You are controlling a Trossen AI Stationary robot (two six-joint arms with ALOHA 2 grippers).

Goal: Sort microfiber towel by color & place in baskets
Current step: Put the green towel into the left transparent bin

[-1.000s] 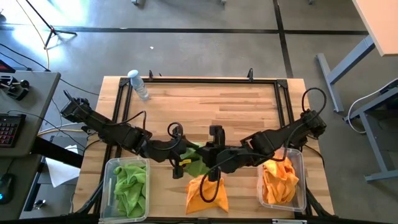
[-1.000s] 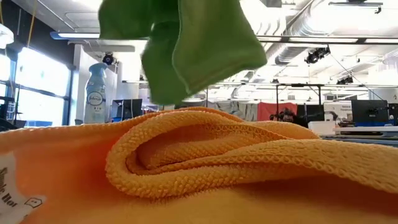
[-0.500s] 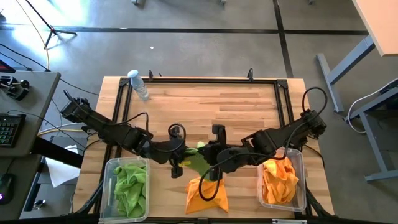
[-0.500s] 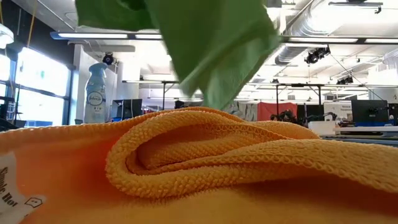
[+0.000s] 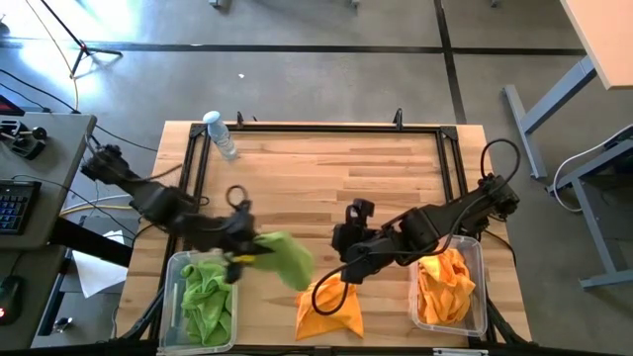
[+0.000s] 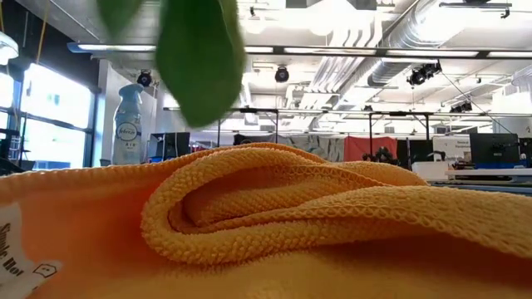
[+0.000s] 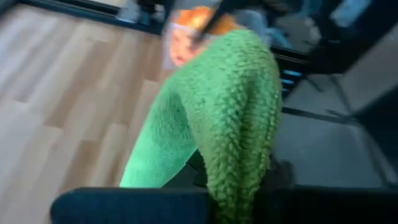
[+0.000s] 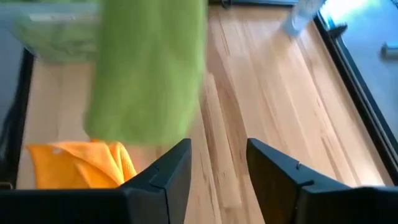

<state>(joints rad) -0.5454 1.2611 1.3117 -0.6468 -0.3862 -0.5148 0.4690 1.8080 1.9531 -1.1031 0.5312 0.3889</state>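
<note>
My left tool [image 5: 240, 250] has swung its fuzzy green towel [image 5: 282, 259] toward eight o'clock, clamped; right tool [image 5: 348, 259] gapes empty above the ribbed orange towel [image 5: 329, 309].

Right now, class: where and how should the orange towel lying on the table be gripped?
Grip the raised fold of the orange towel, from straight above. It lies crumpled, and that ridge stands proud of the table. The open right end effector hovers nearest.
</note>
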